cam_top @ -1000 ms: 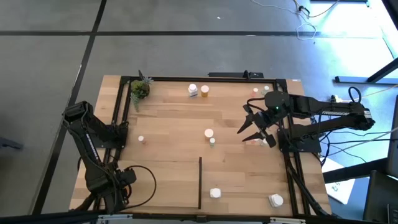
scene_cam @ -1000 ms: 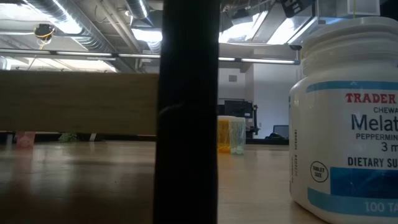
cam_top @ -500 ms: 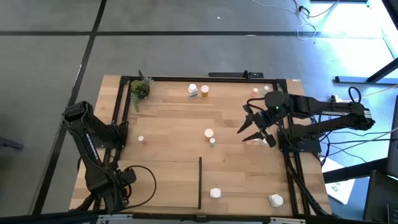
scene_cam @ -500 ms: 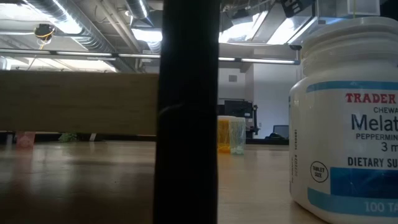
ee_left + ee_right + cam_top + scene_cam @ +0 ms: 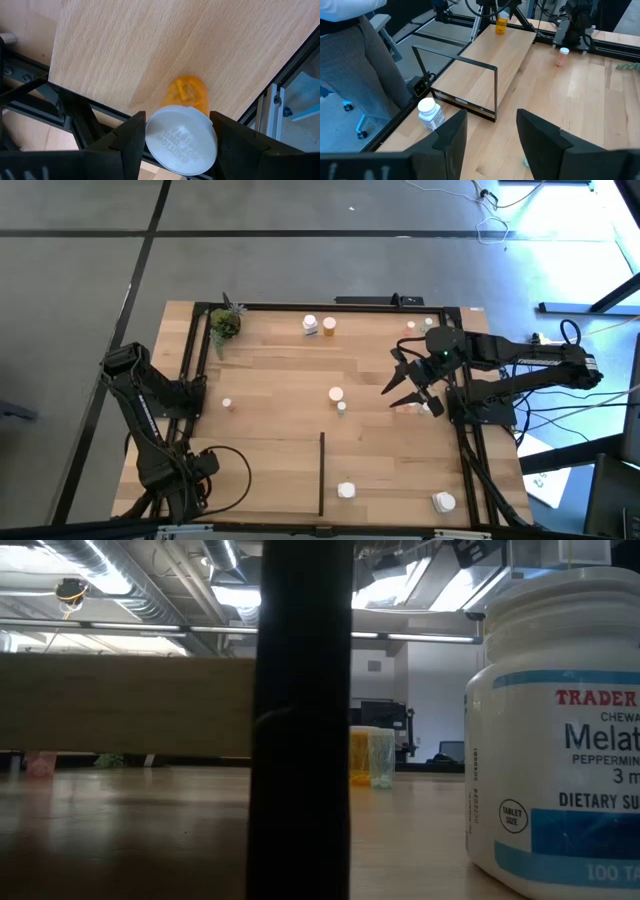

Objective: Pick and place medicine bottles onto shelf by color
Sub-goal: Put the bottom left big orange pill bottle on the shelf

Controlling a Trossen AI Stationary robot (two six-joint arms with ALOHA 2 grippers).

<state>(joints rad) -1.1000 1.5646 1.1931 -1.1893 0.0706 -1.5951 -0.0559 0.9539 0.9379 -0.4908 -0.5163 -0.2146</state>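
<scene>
Grippers split duties: left gripper [image 5: 175, 145] clamps an orange bottle [image 5: 182, 130] over the shelf [image 5: 270, 440], awaiting placement; right gripper [image 5: 408, 384] hovers, fingers apart.

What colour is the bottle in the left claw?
Orange bottle with a white cap, clearest in the left wrist view.

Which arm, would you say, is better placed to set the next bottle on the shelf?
Left. The left gripper is shut on an orange bottle over the shelf, by its edge. The right gripper is open and holds nothing.
</scene>
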